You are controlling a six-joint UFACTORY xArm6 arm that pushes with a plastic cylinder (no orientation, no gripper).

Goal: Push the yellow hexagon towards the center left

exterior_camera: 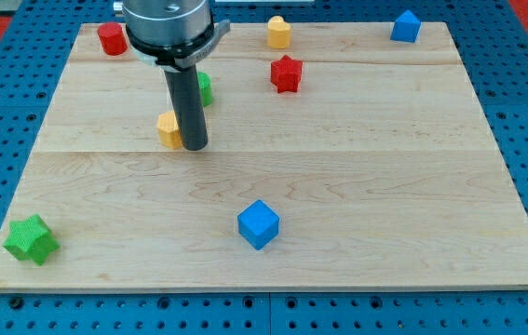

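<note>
The yellow hexagon lies on the wooden board, left of centre, partly hidden by the rod. My tip rests on the board right against the hexagon's right side, touching it or nearly so. The dark rod rises from there to the arm's grey head at the view's top. A green block sits just behind the rod, mostly hidden.
A red block lies at the top left, a yellow block at top centre, a red star below it, a blue block at top right, a blue cube at bottom centre, a green star at bottom left.
</note>
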